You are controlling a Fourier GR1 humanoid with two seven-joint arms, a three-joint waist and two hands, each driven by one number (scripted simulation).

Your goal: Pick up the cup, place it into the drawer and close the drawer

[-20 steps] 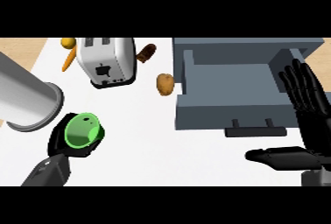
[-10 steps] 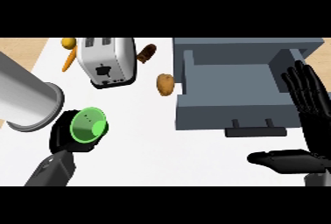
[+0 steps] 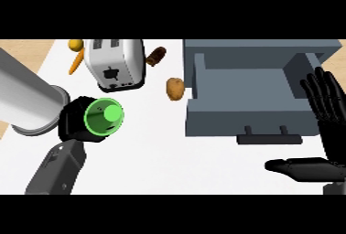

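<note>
White bench (image 3: 175,151) is carrying an open grey drawer (image 3: 251,91). Left of the drawer, the left hand (image 3: 76,119) is curling round the green cup (image 3: 104,115). Right hand (image 3: 326,137) is resting spread beside the drawer's right edge.

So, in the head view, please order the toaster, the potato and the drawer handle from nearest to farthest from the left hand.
From the left hand, curled round the green cup:
1. Toaster, just above the hand.
2. Potato, to its right, by the drawer's front corner.
3. Drawer handle, far right.
</note>
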